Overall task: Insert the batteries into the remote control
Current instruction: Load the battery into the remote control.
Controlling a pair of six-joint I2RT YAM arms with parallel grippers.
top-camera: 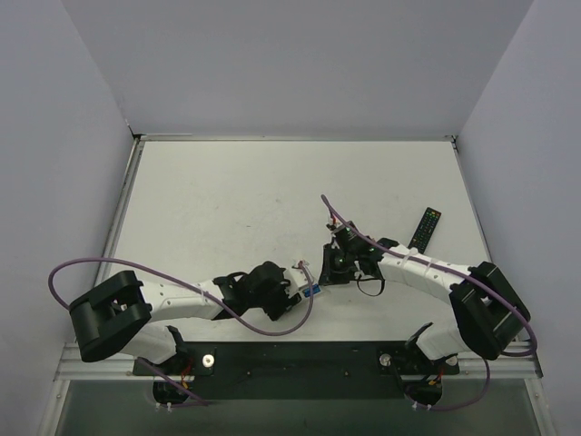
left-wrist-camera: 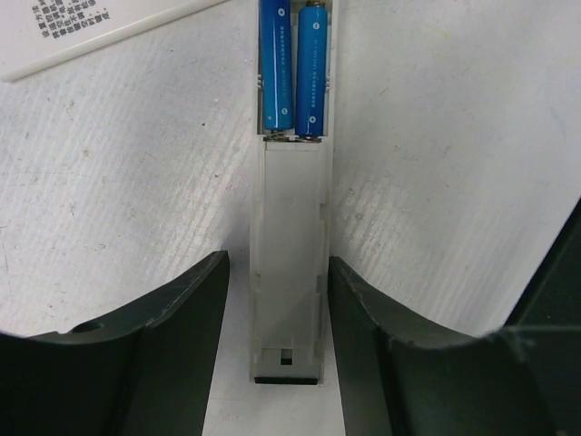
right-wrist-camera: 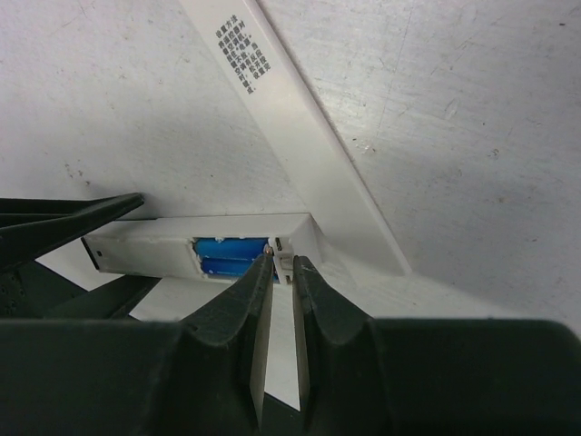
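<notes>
The white remote control (left-wrist-camera: 289, 236) lies on the table with its battery bay open. Two blue batteries (left-wrist-camera: 277, 64) sit side by side in the bay, and they also show in the right wrist view (right-wrist-camera: 227, 254). My left gripper (left-wrist-camera: 277, 259) is half open around the remote's near end, one finger on each long side. My right gripper (right-wrist-camera: 281, 261) is almost shut and holds nothing. Its tips rest at the end of the bay, by a small white tab. In the top view both grippers, left (top-camera: 305, 283) and right (top-camera: 329, 271), meet over the remote (top-camera: 310, 289).
A long flat white strip with printed text (right-wrist-camera: 300, 118) lies on the table touching the remote's far end; it also shows in the left wrist view (left-wrist-camera: 82, 32). A black remote with coloured buttons (top-camera: 425, 229) lies to the right. White walls bound the table.
</notes>
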